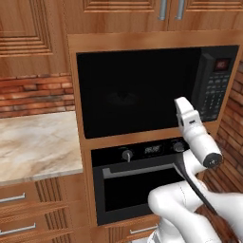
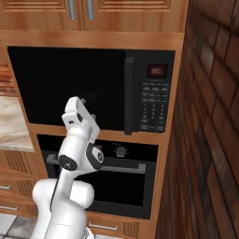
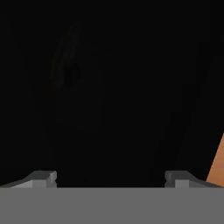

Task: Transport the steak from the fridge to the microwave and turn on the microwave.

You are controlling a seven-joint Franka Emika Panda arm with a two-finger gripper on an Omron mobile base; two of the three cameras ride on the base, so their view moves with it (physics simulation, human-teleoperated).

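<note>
The microwave (image 1: 142, 92) is a black built-in unit with a wide dark door and a button panel (image 2: 153, 105) under a small red display. Its door looks shut. My gripper (image 3: 111, 177) points straight at the dark door (image 3: 109, 87), close to its lower right part. The fingertips (image 3: 41, 178) stand far apart with nothing between them, so the gripper is open. The white hand (image 1: 184, 110) shows from behind in the left base view and the hand (image 2: 77, 112) again in the right base view. The steak and the fridge are out of view.
A black oven (image 1: 137, 182) with knobs and a long bar handle sits right below the microwave. A marble counter (image 1: 35, 142) lies to the left, with wooden drawers under it. A brick wall (image 2: 212, 130) stands close on the right. Wooden cabinets (image 1: 142, 12) hang above.
</note>
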